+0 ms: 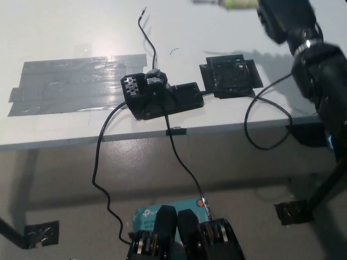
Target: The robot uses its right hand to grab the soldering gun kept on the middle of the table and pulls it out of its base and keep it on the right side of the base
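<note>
The soldering gun [230, 4] is out of its base [162, 96], held at the top edge of the view, right of centre, above the white table [65, 32]; its pale yellow handle and part of its grey metal tip show. The black right hand [282, 19] is clamped on it, its arm running back to the right. The base sits near the table's near edge, in the middle, with black cables [105, 157] trailing off the edge toward the floor. Just right of the base lies a black square pad [232, 76]. Left of the base is a patch of grey tape [76, 84]. The left hand is out of view.
</note>
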Robot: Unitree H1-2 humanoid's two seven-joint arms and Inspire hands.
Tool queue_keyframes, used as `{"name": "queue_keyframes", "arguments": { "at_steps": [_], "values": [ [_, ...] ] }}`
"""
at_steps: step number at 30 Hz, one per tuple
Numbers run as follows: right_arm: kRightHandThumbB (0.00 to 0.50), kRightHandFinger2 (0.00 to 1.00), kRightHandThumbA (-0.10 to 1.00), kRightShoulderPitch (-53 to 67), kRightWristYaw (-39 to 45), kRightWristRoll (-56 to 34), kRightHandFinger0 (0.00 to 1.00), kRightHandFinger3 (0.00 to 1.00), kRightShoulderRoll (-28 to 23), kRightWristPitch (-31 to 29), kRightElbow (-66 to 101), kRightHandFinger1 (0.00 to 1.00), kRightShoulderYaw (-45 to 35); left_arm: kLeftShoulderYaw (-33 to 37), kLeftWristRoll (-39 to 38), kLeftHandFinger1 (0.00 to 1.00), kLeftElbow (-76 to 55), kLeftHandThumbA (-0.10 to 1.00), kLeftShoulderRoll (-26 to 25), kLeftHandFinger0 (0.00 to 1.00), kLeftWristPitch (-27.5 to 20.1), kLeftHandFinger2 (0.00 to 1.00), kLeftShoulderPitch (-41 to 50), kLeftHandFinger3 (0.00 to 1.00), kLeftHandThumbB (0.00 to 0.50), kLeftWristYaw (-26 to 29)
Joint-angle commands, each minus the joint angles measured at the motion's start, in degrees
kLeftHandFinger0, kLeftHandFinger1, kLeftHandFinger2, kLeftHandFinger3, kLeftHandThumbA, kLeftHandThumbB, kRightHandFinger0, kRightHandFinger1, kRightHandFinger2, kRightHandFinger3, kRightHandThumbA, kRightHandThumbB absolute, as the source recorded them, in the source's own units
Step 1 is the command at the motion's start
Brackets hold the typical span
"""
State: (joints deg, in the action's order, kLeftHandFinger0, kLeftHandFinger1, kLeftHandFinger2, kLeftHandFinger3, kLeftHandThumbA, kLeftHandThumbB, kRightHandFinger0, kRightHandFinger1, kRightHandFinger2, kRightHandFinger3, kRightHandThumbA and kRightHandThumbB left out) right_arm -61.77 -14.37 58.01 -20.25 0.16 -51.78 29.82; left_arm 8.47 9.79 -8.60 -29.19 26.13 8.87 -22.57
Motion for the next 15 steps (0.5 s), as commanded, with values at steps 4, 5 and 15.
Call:
{"name": "queue_keyframes", "arguments": {
  "at_steps": [4,5,15],
  "values": [
    [0.055,0.4,-0.1,4.67,19.01,-4.17,0.0,0.49,1.37,11.35,6.94,0.1,-1.4,-0.2,1.46,0.42,-1.49,0.59,-0.62,0.36,0.8,0.6,1.0,0.75,0.273,-1.39],
    [0.034,0.42,-0.08,4.94,18.77,-4.01,0.0,0.46,1.57,10.86,6.36,0.12,-1.11,0.0,1.74,0.43,-1.51,0.6,-0.7,0.38,0.8,0.6,0.89,0.76,0.272,-1.37],
    [0.027,0.61,-0.1,4.32,28.83,-8.02,0.01,0.43,2.66,9.29,7.55,0.29,-1.28,-0.58,1.95,0.44,-1.29,0.58,-0.29,0.37,0.8,0.61,0.58,0.79,0.265,-1.83]
  ]
}}
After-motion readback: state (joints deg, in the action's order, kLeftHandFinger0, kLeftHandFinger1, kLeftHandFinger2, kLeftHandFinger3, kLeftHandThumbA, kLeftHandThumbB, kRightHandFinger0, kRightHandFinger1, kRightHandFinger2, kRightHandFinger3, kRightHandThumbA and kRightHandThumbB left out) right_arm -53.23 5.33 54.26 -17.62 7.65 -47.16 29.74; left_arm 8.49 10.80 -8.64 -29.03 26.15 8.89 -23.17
